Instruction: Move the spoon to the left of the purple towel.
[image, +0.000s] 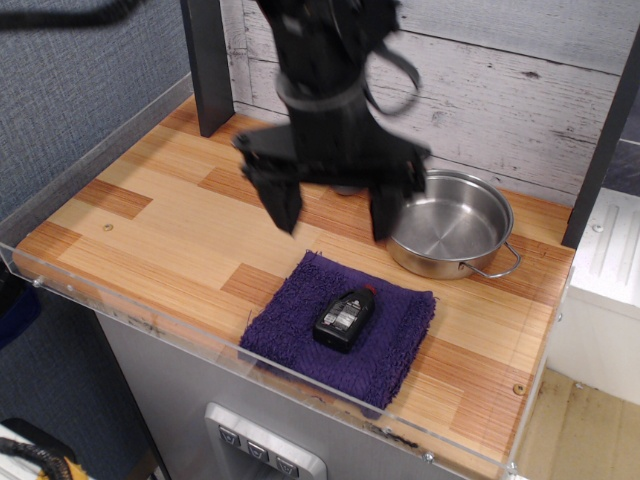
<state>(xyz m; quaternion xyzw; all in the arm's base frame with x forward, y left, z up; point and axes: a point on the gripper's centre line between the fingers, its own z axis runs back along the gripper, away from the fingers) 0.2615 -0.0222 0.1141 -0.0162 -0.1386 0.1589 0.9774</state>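
While the black robot hand (333, 210) hangs blurred above the wooden desk (160, 215), fingers spread wide with nothing between them, the spoon can't be made out for sure — possibly hidden behind the arm, can't tell from just a grey edge showing below the hand. Dark purple fuzzy square towel (390, 345) lies near the desk's front edge with a small black bottle (343, 318) on it; round steel pan (455, 235) sits just behind-right, looks empty. Risks: hand grabs the bottle instead of the spoon, or a low sweep snags the towel or knocks the pan, since all sit close together.
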